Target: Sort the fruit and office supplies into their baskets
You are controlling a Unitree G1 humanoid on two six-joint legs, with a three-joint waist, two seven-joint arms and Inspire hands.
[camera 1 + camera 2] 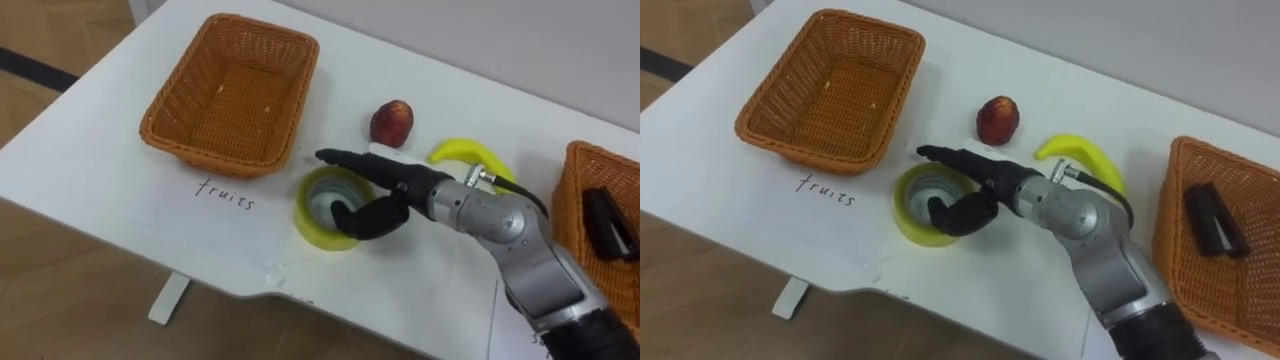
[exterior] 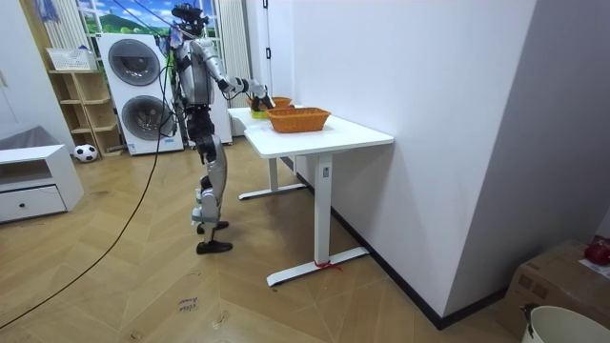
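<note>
Right hand (image 1: 388, 188) over the yellow tape roll (image 1: 312, 228), which lies flat near the front edge of the desk (image 1: 110, 190), between 2 baskets. The fingers reach straight across the roll's far rim and the thumb bends down at its near rim. Nothing is clamped, so the hand counts as released. The likely step is grasping the roll for the basket (image 1: 572, 188) at the right edge, where 1 black item (image 1: 610, 222) lies. A sound grasp would pinch the ring wall, then lift straight up. A red fruit (image 1: 391, 122) and a banana (image 1: 470, 153) lie just behind the hand, so the carry should pass above them. The empty basket (image 1: 230, 100) stands towards the left edge, well apart. The front edge is close, so dragging the roll risks a fall.
</note>
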